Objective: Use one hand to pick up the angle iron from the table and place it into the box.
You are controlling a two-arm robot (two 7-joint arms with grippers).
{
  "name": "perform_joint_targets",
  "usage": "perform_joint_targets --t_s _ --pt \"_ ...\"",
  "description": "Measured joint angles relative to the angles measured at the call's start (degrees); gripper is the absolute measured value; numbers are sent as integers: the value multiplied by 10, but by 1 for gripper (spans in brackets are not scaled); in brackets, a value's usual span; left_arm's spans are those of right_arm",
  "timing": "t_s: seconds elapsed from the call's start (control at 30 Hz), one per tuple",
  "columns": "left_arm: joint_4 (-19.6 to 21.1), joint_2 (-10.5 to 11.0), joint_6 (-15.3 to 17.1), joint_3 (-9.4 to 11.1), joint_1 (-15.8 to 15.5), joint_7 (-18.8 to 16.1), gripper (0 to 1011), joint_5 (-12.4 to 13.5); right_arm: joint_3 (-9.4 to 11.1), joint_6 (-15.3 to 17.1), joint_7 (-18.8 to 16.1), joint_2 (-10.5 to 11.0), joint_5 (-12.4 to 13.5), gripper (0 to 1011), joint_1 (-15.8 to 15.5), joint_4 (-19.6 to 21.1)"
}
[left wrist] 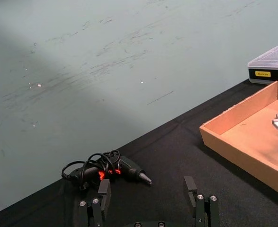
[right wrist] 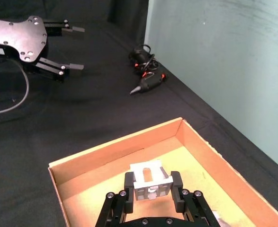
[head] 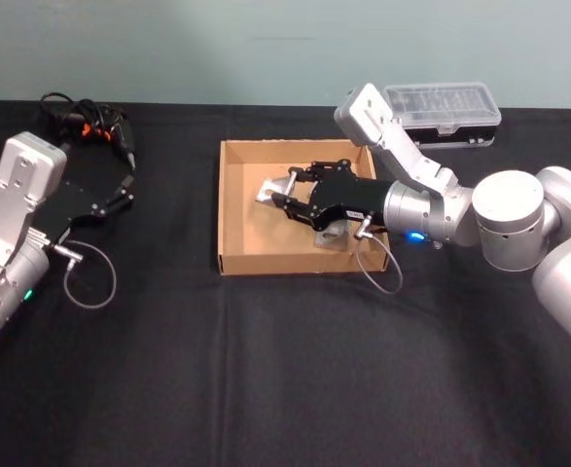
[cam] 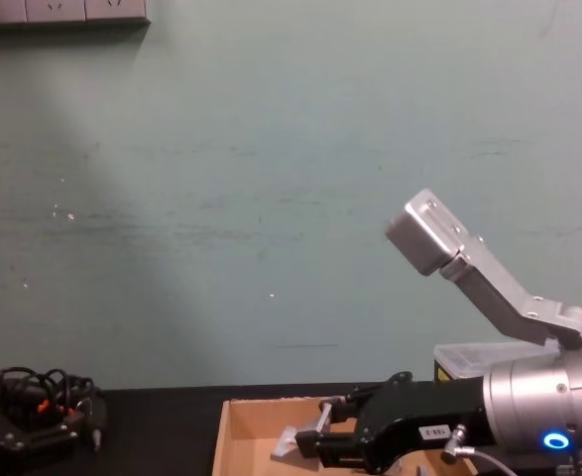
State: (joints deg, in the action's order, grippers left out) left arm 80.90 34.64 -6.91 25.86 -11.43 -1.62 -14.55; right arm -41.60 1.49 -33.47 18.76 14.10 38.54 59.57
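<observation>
My right gripper (head: 287, 190) reaches into the tan cardboard box (head: 234, 209) from the right and is opening around the angle iron (head: 270, 188), a small silver bracket. In the right wrist view the angle iron (right wrist: 150, 181) sits between the two black fingers (right wrist: 129, 182) over the box floor (right wrist: 89, 198). From the chest view the angle iron (cam: 292, 441) pokes out ahead of the right gripper (cam: 322, 438), low inside the box (cam: 233, 436). I cannot tell whether it touches the floor. My left gripper (head: 124, 190) is parked at the far left of the table, open and holding nothing (left wrist: 147, 191).
A second grey metal piece (head: 332, 239) lies on the box floor under my right hand. A black case with a clear lid (head: 446, 112) stands behind the box at the right. A corded hot glue gun lies at the back left, beyond the left gripper.
</observation>
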Motion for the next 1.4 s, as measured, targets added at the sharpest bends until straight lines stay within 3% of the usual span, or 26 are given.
perform_joint_targets --t_s 0.13,0.53,0.63,0.7,0.8,1.07,1.4 --pt "0 0 0 0 0 0 1000 0 1 3 -4 -4 -6 472 1 -7" --pt "0 0 0 0 0 0 1000 0 11 2 -12 -5 -20 830 -6 -3" --pt "0 0 0 0 0 0 1000 0 19 2 -9 -2 -23 880 -14 10" --pt "0 0 0 0 0 0 1000 0 25 2 -5 0 -24 969 -20 20" --pt "0 0 0 0 0 0 1000 0 33 2 0 3 -24 1003 -27 32" --pt "0 0 0 0 0 0 1000 0 67 4 34 19 -23 1002 -61 88" --pt "0 0 0 0 0 0 1000 0 151 4 144 53 -22 1003 -150 199"
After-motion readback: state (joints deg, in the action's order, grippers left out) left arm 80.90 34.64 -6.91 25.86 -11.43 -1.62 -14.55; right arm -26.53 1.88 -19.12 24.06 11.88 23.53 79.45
